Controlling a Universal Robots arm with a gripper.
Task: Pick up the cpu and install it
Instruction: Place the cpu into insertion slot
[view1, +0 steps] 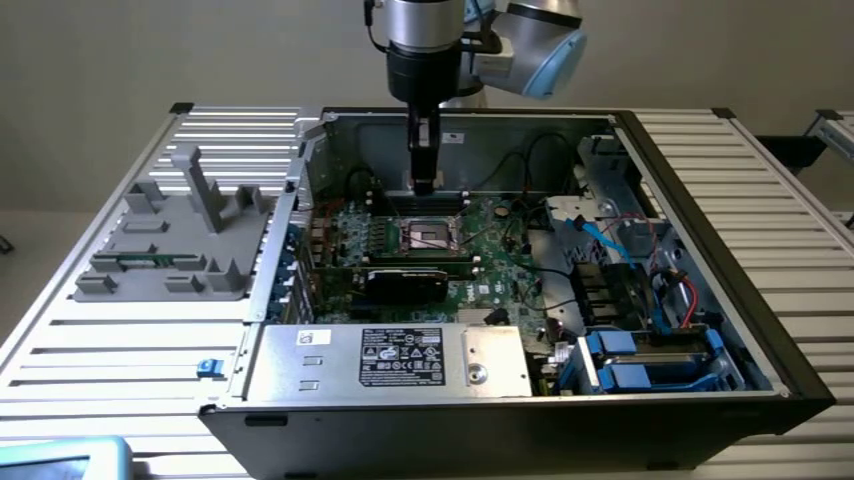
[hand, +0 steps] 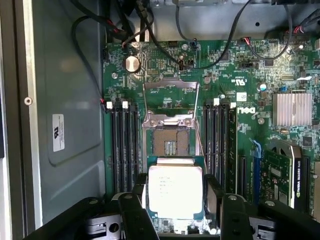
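Note:
The cpu (hand: 175, 192), a flat square chip with a silver top and printed text, sits between my two black fingers (hand: 214, 192), one on each side edge. My gripper (hand: 176, 194) is shut on it. Just beyond the chip lies the open socket (hand: 170, 141), with its metal frame lifted and the bare contact field showing. In the exterior view my gripper (view1: 423, 185) hangs inside the open computer case, a little above and behind the socket (view1: 430, 233) on the green motherboard (view1: 501, 262).
Memory slots (hand: 125, 145) flank the socket on both sides. A black graphics card (view1: 407, 283) lies in front of it, then the silver power supply (view1: 400, 357). Black cables (hand: 150, 35) run behind. A grey fixture (view1: 174, 240) stands outside the case at the exterior view's left.

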